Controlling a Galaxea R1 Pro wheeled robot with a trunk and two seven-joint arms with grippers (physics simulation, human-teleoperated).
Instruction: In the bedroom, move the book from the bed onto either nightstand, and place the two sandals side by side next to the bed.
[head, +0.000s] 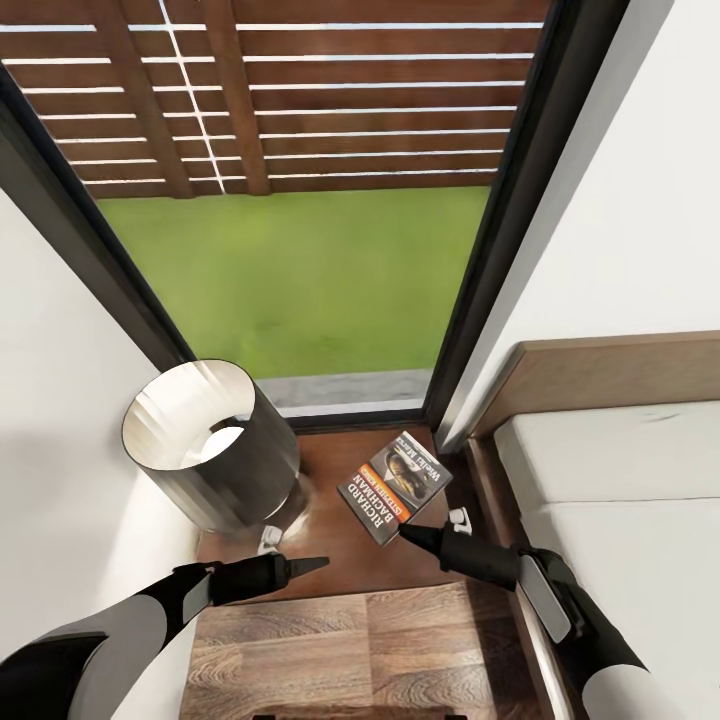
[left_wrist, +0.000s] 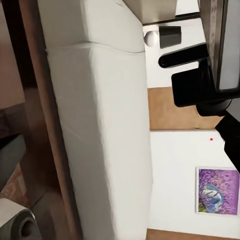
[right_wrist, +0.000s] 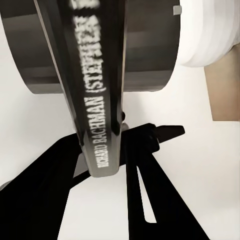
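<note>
The book (head: 394, 485), a thin paperback with an orange band and white "Richard Bachman" lettering, is held in the right gripper just above the glossy brown nightstand (head: 330, 545), just beside the bed (head: 620, 480).

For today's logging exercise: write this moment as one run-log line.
right tool: shut on book | book: over nightstand, beside lamp | left tool: empty, cannot tell

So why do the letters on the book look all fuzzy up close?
In the right wrist view the book sits very near the camera, edge-on, so its upper lettering smears; in the head view the same book reads sharply, beside the lamp with its bright glowing rim.
</note>
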